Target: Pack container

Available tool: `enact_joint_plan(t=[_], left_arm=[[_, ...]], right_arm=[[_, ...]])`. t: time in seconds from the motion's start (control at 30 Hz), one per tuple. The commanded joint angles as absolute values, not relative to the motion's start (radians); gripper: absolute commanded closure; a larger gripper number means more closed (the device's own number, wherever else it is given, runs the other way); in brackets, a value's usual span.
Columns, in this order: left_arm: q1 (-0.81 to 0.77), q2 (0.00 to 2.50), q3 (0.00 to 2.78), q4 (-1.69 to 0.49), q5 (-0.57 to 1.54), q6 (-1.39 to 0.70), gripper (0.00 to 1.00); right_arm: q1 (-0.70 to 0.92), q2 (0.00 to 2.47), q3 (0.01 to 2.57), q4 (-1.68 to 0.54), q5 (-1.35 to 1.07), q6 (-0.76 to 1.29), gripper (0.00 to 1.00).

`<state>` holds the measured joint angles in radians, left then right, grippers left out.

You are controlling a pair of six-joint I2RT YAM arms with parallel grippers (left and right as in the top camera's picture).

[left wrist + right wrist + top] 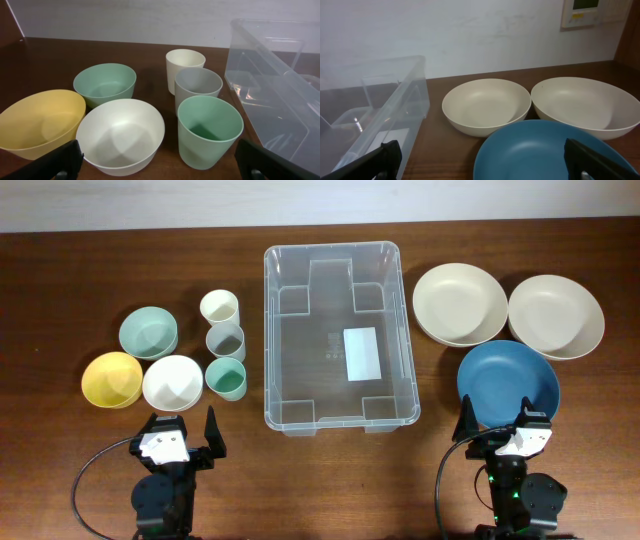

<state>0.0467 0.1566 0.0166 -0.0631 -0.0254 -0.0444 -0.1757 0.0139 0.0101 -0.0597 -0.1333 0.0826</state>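
Our left claw (181,423) and right claw (497,420) both gape wide, near the container (300,360) on the worktop (60,280).

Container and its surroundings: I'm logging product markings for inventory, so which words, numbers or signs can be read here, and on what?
No text can be quoted; nothing is legible.
White label on the container base: any print is too small to read.
Faint moulded marks beside that label: too small to read.
Wall panel in the right wrist view: blurred, unreadable.
Nothing else shows any text.
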Motion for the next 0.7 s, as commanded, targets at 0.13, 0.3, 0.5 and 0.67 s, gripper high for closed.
enact_joint_plan(t=[0.13, 0.3, 0.5, 0.67], left_arm=[[0.044, 0.149, 0.046, -0.099, -0.013, -0.037, 0.01], [0.044, 0.188, 0.142, -0.186, -0.013, -0.037, 0.01], [0.044, 0.333, 0.336, -0.291, 0.022, -0.037, 0.01], [0.044, 0.599, 0.581, -0.468, 0.039, -0.037, 0.01]], right_arm=[[-0.17, 0.031, 0.063, -0.157, -0.127, 0.087, 0.01], [-0.17, 0.146, 0.188, -0.241, -0.104, 0.087, 0.01], [-0.176, 0.493, 0.525, -0.406, -0.077, 0.087, 0.02], [-0.297, 0.875, 0.958, -0.757, -0.075, 0.159, 0.02]])
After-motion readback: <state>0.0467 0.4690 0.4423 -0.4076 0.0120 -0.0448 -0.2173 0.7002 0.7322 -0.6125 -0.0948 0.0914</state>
